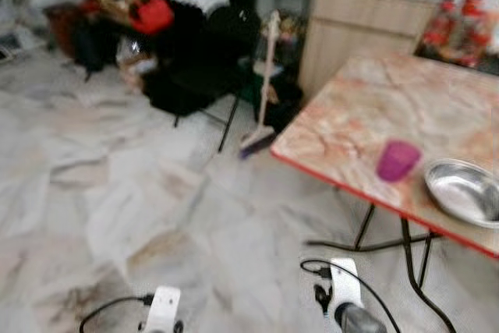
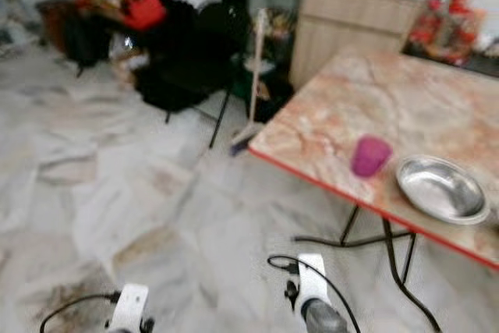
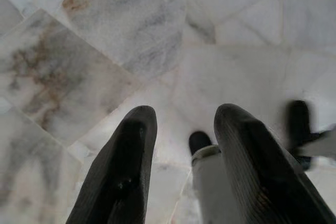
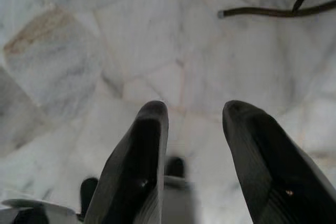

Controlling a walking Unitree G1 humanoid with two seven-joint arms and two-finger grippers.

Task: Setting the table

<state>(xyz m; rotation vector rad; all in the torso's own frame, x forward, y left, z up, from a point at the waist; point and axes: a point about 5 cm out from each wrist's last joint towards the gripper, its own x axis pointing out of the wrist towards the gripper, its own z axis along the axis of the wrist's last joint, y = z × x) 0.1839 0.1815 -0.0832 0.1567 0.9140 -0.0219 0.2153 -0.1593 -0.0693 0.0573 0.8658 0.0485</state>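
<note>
**Both arms hang low, cup and bowl are on the table**

A folding table (image 1: 366, 107) with a marble-pattern top and a red edge stands to the right of the robot. Near its front edge there is a purple cup (image 1: 397, 161), upright. Just beside the cup, further to the right, lies a shallow metal bowl (image 1: 465, 191). The two do not touch.

The left gripper (image 3: 181, 156) hangs over the marble floor (image 1: 117, 193); its two black fingers are apart and there is nothing between them. The right gripper (image 4: 194, 150) is also over the floor, with its fingers apart and holding nothing. A black leg of the table crosses the floor in the right wrist view.

Further back a broom (image 1: 265, 83) leans near a wooden cabinet (image 1: 351, 29). The head views are a little blurred.
</note>
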